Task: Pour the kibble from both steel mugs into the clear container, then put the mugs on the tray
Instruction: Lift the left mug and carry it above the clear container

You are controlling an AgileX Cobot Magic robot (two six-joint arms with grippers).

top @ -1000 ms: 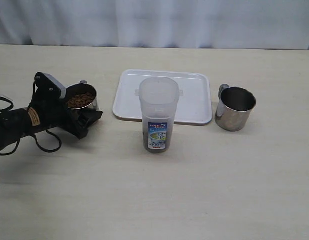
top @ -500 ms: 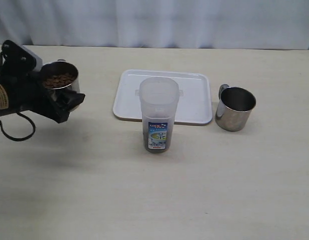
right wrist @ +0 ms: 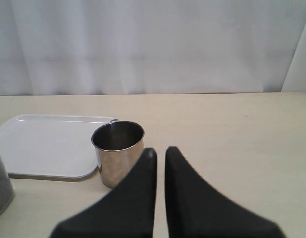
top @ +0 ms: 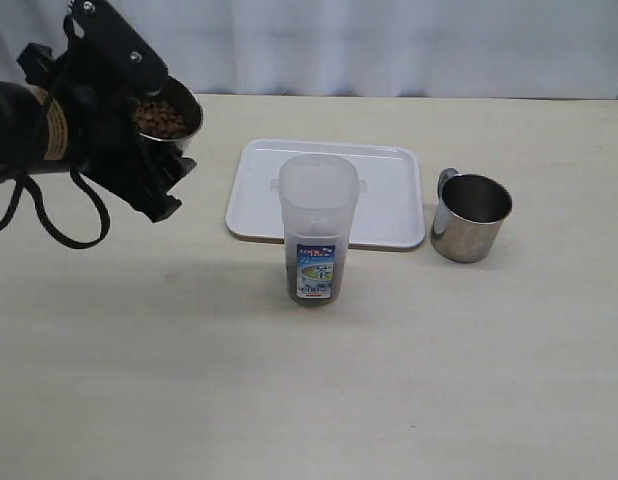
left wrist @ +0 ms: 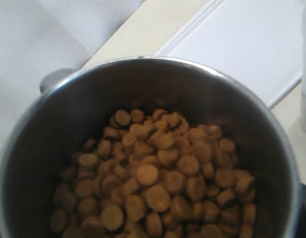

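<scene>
My left gripper [top: 159, 165] is shut on a steel mug [top: 171, 118] and holds it in the air, left of the clear container [top: 316, 225] and above its rim height. Brown kibble [left wrist: 158, 183] fills the lower part of this mug, whose opening tips slightly toward the container. The container stands in front of the white tray [top: 389, 215] and shows a dark layer at its bottom. The second steel mug [top: 470, 217] stands upright right of the tray and looks empty [right wrist: 118, 151]. My right gripper [right wrist: 160, 151] hovers shut and empty, short of that mug.
A pale curtain hangs behind the beige table [top: 409, 380]. A black cable [top: 49, 225] loops below the left arm. The tray's bare surface [left wrist: 252, 49] lies beyond the held mug in the left wrist view.
The left gripper has lifted the kibble mug off the table, first up and to the left, then higher and rightward toward the container. The other mug and container have not moved.
</scene>
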